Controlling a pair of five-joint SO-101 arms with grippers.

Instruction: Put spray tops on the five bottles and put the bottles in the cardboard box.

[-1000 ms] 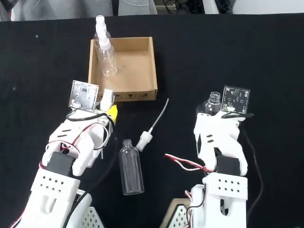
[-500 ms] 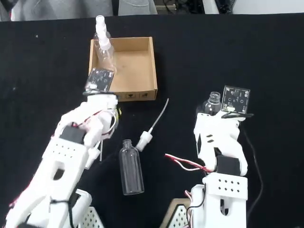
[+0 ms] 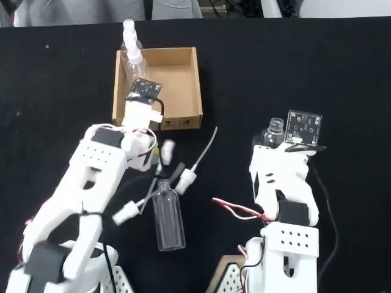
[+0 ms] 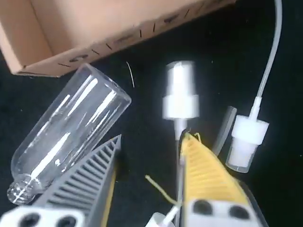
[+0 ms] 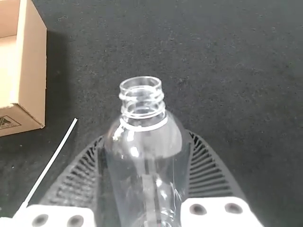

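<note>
The cardboard box [image 3: 183, 85] holds capped bottles [image 3: 137, 68] in its far left corner. My left gripper [image 3: 165, 162] [image 4: 151, 139] hangs open just in front of the box. A loose spray top [image 3: 167, 147] [image 4: 180, 94] lies off its fingertips, its stem against the yellow finger [image 4: 203, 175]. A clear uncapped bottle [image 3: 168, 213] [image 4: 66, 137] lies beside the grey finger. A second spray top [image 3: 186, 178] [image 4: 246, 142] trails a long tube. My right gripper [image 3: 276, 137] [image 5: 142, 156] is shut on an open-necked bottle [image 3: 275, 129] [image 5: 142, 142].
A third spray top [image 3: 126, 213] with its tube lies by the left arm's forearm. The box's front wall [image 4: 94, 42] stands close ahead of the left gripper. Black cloth [image 3: 305, 67] covers the table to the far right.
The left arm has lowered its gripper in front of the box, above the loose spray tops. The right arm and its bottle have not moved.
</note>
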